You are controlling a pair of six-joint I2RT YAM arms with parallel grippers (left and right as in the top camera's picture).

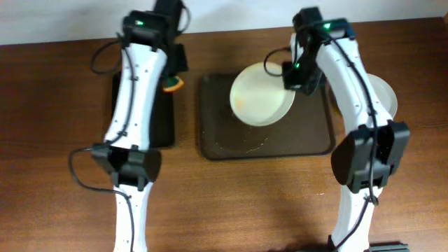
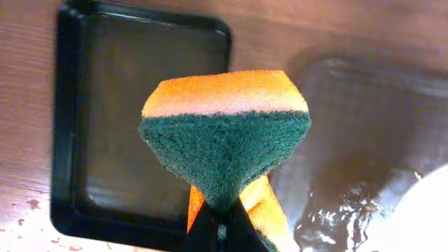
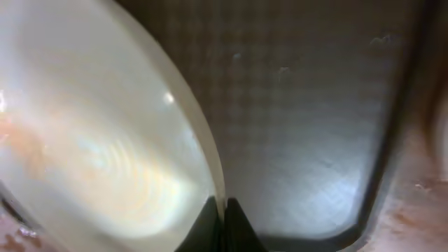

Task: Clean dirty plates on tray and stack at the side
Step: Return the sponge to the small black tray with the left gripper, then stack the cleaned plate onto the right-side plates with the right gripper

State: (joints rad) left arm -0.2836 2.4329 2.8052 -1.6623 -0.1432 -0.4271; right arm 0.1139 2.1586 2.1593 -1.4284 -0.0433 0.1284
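Observation:
A white plate [image 1: 260,96] is tilted over the dark brown tray [image 1: 266,143], with a faint orange smear near its left side. My right gripper [image 1: 294,78] is shut on its right rim. In the right wrist view the jaws [image 3: 222,218] pinch the plate's edge [image 3: 91,140] above the tray floor [image 3: 315,119]. My left gripper [image 1: 170,78] is shut on an orange and green sponge [image 1: 172,85], left of the tray. In the left wrist view the sponge [image 2: 224,133] sits green side up in the jaws [image 2: 220,234]. Another white plate [image 1: 383,96] lies on the table right of the tray.
A smaller black tray [image 1: 162,122] lies under the left arm, also in the left wrist view [image 2: 70,140]. The wet brown tray [image 2: 364,126] and a plate edge [image 2: 428,213] show at its right. Water drops lie on the tray floor [image 1: 245,145].

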